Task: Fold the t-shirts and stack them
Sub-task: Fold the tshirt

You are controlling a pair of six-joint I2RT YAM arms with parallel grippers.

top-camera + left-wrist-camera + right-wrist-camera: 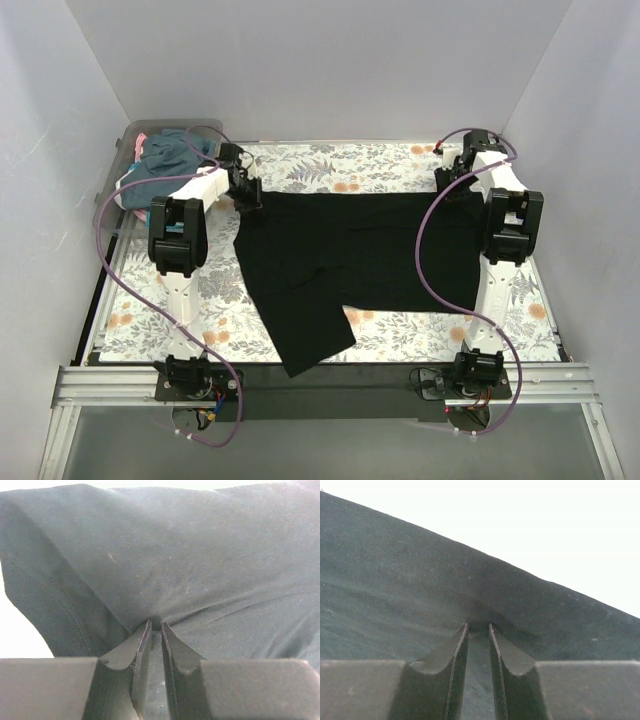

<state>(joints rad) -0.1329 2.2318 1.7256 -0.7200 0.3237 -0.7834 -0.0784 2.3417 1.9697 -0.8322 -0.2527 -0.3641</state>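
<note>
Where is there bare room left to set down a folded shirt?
Bare floral covering shows along the far edge between the left pincer and right pincer, and near the front edge, right of the flap of the black t-shirt. The centre is filled by the shirt; the bin at far left holds clothes.

Seen from above, the left gripper (247,200) at 10 o'clock and the right gripper (448,178) at 2 o'clock are too small to read against the black t-shirt (350,255). Both wrist views crop that shirt at their edges, and everything beyond it is washed-out white. The left arm (200,188) partly covers the clear bin (128,135) at 10 o'clock, and its heaped shirts (165,155) cannot be counted.
</note>
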